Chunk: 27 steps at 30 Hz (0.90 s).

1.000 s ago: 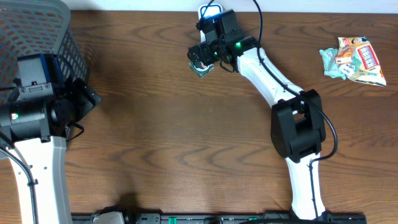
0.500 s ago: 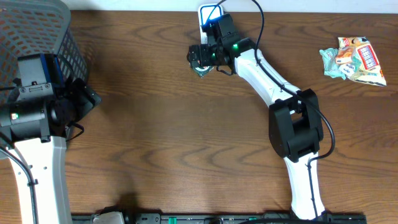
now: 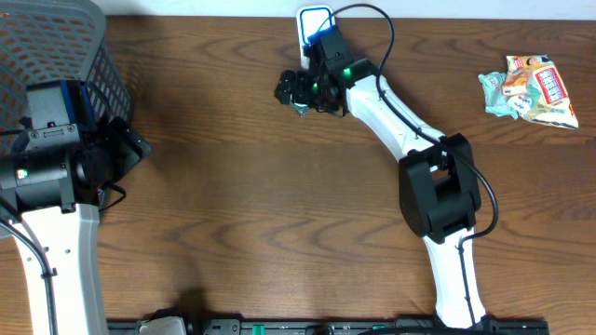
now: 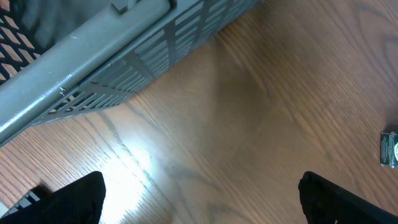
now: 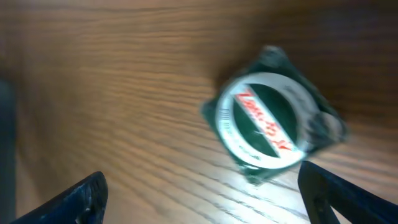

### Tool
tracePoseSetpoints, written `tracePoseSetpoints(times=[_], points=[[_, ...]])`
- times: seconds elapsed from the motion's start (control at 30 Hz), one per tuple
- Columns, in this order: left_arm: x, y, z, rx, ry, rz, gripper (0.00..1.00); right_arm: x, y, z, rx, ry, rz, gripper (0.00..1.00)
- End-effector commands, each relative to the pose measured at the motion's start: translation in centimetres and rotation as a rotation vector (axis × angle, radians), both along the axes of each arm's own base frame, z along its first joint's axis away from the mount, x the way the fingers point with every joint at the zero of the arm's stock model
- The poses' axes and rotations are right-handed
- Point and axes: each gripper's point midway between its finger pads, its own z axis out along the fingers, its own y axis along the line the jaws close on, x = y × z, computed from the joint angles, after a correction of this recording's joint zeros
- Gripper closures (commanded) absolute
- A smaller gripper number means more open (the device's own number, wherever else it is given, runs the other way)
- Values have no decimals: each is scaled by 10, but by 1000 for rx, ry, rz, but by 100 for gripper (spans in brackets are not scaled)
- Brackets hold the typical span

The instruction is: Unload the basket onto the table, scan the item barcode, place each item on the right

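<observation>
The item point(image 5: 273, 115) is a small green packet with a round white-rimmed face and red lettering, lying flat on the wooden table and blurred in the right wrist view. My right gripper point(image 5: 202, 186) hovers over it, open, and the packet lies ahead of the fingertips, toward the right finger point(image 5: 323, 186). From overhead the right gripper point(image 3: 296, 90) covers most of the item point(image 3: 301, 109) at the far middle of the table. My left gripper point(image 4: 200, 190) is open over bare wood beside the basket, also seen overhead point(image 3: 130, 149).
A grey mesh basket point(image 3: 56, 46) fills the far left corner, its wall point(image 4: 124, 50) close to the left gripper. A white and blue device point(image 3: 315, 19) sits at the far edge behind the right gripper. A colourful snack bag point(image 3: 531, 88) lies far right.
The right gripper has shifted a little lower and toward the near edge above the item. The left arm has not moved.
</observation>
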Motion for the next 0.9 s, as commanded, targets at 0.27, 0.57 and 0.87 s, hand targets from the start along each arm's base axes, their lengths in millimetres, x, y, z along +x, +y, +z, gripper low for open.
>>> tracePoseSetpoints(times=[0.27,0.57,0.87], points=[[0,1,1,-1,-3,13,2,8,-24,-16,-198,-41,-313,16],[0,1,1,-1,-3,13,2,18,-16,-9,-201,-132,-444,11],[0,1,1,-1,-3,13,3,16,-10,-59,-243,-103,-425,12]])
